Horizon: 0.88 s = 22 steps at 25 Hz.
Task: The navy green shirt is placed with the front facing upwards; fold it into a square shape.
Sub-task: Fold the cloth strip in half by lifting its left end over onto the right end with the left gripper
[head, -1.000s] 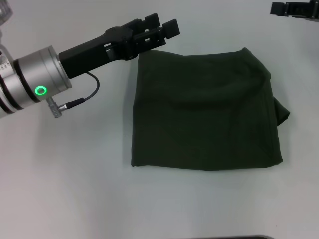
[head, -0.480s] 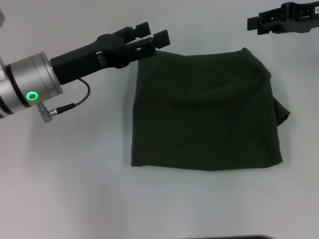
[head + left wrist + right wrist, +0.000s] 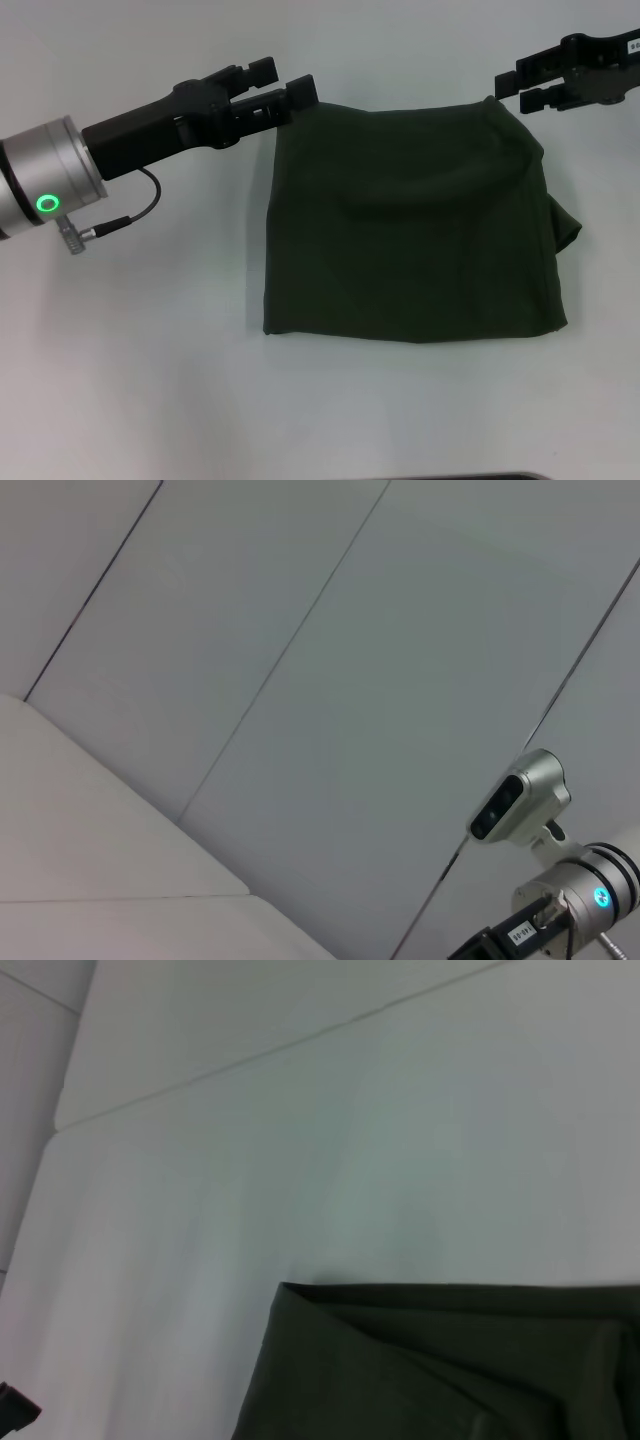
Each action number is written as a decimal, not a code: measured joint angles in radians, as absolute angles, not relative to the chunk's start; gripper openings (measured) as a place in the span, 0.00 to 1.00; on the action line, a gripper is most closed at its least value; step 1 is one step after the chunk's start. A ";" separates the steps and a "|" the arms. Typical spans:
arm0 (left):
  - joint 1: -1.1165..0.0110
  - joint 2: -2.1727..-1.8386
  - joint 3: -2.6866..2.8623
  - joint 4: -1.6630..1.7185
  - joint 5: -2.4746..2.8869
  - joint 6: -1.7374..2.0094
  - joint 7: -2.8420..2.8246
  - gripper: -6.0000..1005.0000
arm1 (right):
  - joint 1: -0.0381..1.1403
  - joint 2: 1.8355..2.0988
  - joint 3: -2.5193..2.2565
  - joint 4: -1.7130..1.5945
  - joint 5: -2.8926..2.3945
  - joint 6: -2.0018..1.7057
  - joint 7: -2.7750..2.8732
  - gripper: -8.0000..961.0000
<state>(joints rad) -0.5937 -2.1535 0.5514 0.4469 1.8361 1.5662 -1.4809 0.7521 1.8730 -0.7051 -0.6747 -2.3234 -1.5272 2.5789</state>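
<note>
Navy green shirt: soft, limp, light; folded, roughly square.
Hold: none.
Left gripper: jaws spread.
Right gripper: jaws spread.

No text can be read. A small white label sits on the right arm in the head view, and another shows in the left wrist view; both are too small to make out.

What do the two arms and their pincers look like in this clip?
The left arm has a silver cylindrical wrist with a glowing green ring light, a thin black cable looping beneath it, and a black angular left pincer with blocky fingers. The right pincer is black too, with a small white label on its body.
</note>
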 joint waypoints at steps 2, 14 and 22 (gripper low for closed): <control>-0.593 -2.154 0.551 0.447 1.836 1.564 -1.480 0.94 | 0.754 1.873 -0.707 -0.668 -2.325 -1.516 2.591 0.58; -0.590 -2.158 0.552 0.443 1.836 1.535 -1.477 0.94 | 0.782 1.891 -0.765 -0.586 -2.327 -1.408 2.591 0.58; -0.589 -2.158 0.547 0.442 1.834 1.525 -1.477 0.94 | 0.750 1.897 -0.756 -0.592 -2.321 -1.378 2.571 0.48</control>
<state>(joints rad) -0.5889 -2.1582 0.5472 0.4420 1.8342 1.5247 -1.4771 0.7500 1.8974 -0.7556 -0.5921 -2.3211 -1.3782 2.5707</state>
